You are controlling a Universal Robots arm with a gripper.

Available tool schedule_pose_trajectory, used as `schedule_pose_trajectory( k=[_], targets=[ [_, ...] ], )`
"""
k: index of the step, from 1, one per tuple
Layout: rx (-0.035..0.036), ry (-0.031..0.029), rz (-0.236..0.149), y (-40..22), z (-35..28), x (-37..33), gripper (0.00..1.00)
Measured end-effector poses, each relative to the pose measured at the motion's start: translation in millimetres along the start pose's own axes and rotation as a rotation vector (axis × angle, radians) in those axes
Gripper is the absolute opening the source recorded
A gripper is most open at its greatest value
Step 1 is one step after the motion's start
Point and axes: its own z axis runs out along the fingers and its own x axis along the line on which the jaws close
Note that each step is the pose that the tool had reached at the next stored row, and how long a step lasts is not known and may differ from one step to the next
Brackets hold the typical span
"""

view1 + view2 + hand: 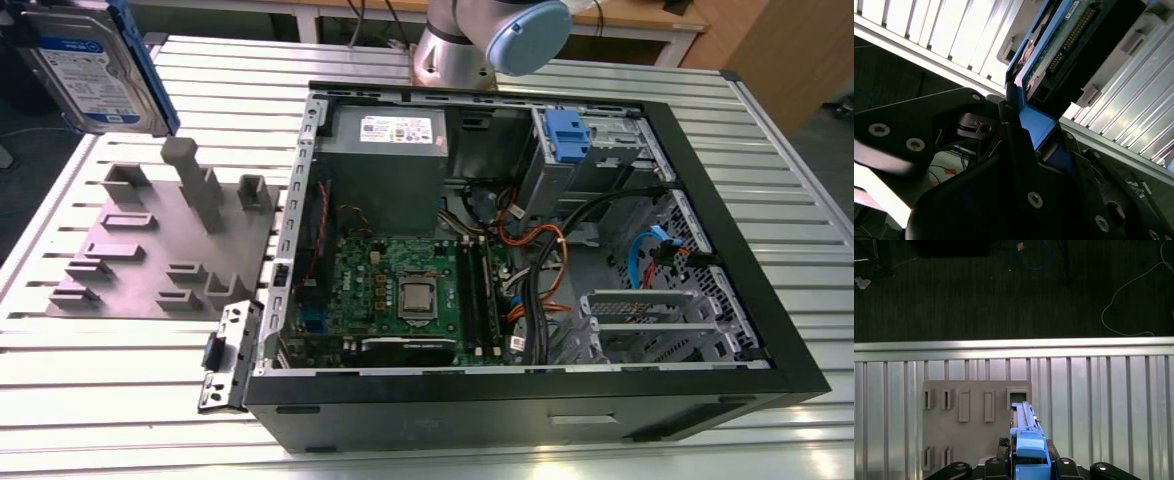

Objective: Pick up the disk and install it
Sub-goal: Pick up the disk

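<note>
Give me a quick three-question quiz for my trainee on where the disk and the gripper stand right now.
1. True or false: the disk lies inside the open computer case.
2. Multiple choice: in the first wrist view, what lies beneath the held disk? A, the grey fixture plate; B, a keyboard; C, a cardboard box.
3. Fill in: in the second wrist view, the gripper is shut on the disk's ____ carrier frame.

Key: 1 false, it is held up at the exterior view's left, outside the case. 2 A. 3 blue.
</note>
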Motion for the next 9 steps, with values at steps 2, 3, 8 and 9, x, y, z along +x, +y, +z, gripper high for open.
schedule_pose_trajectory(
  k=[2, 3, 8, 9],
  targets=[
    [0.0001, 0.0000, 0.000, 0.0, -0.3, 0.0, 0.36],
    [0.0000, -0.0001, 0.000, 0.0, -0.5, 0.0, 0.36],
    [0.0000, 0.0000, 0.000, 0.0, -2.2, -0.1, 0.36],
    [-0.0001, 0.0000, 0.000, 0.0, -3.2, -0.1, 0.36]
  ],
)
